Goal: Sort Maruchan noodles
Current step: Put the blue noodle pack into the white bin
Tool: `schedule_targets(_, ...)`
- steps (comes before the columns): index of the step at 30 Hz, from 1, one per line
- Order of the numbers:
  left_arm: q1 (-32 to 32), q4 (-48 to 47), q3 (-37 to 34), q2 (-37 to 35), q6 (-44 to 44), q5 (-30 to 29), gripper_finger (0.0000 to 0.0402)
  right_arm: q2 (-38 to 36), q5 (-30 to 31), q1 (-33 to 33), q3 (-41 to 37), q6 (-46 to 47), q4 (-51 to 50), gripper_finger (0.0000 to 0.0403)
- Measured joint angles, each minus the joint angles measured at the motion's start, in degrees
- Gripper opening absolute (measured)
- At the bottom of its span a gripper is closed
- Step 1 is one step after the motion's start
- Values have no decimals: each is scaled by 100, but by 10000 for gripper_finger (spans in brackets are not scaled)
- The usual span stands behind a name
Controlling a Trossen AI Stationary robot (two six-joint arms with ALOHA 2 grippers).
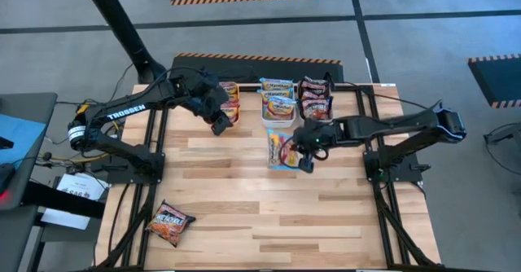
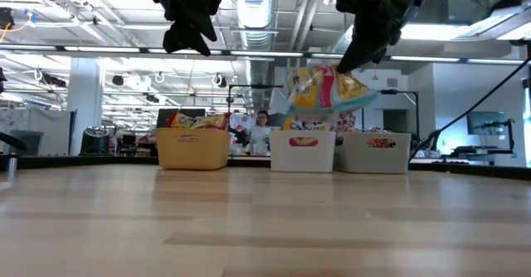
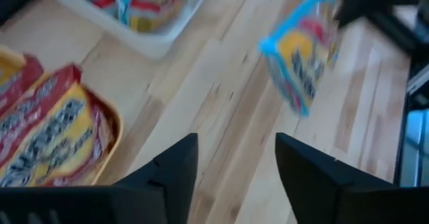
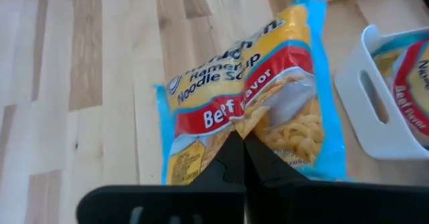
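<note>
Aloft, my right gripper (image 1: 307, 163) pinches a blue-edged beef ramen packet (image 1: 281, 150) above the table's (image 1: 269, 215) middle, near the white bin (image 1: 278, 114); my left gripper (image 1: 221, 124) hangs half-open over the orange bin (image 2: 193, 148).

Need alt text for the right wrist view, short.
The right hand is shut on a blue-edged beef ramen packet, pinching it above the wooden table. A white bin holding similar packets sits beside it.

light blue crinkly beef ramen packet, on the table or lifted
Lifted: the right gripper pinches the light blue crinkly beef ramen packet, which hangs clear above the wooden table.
</note>
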Motion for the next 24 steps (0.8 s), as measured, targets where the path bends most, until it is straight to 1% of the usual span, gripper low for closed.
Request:
schedule_targets(3, 0, 416, 0, 1, -336, 55, 203, 0, 83, 153, -129, 16, 453, 3)
schedule_targets(6, 0, 577, 0, 1, -628, 411, 213, 0, 330, 292, -160, 101, 791, 3)
schedule_targets(9, -80, 651, 0, 1, -638, 673, 214, 0, 636, 445, -160, 101, 1198, 3)
schedule_targets(14, -244, 709, 0, 1, -712, 646, 215, 0, 887, 616, -160, 71, 1898, 3)
schedule_targets(18, -347, 774, 0, 3, -739, 669, 215, 0, 959, 692, -158, -56, 2352, 3)
schedule_targets(22, -416, 921, 0, 3, -701, 1110, 215, 0, 979, 717, -158, -171, 2694, 3)
schedule_targets(24, -482, 1050, 0, 3, -663, 1157, 215, 0, 990, 717, -158, -205, 2814, 3)
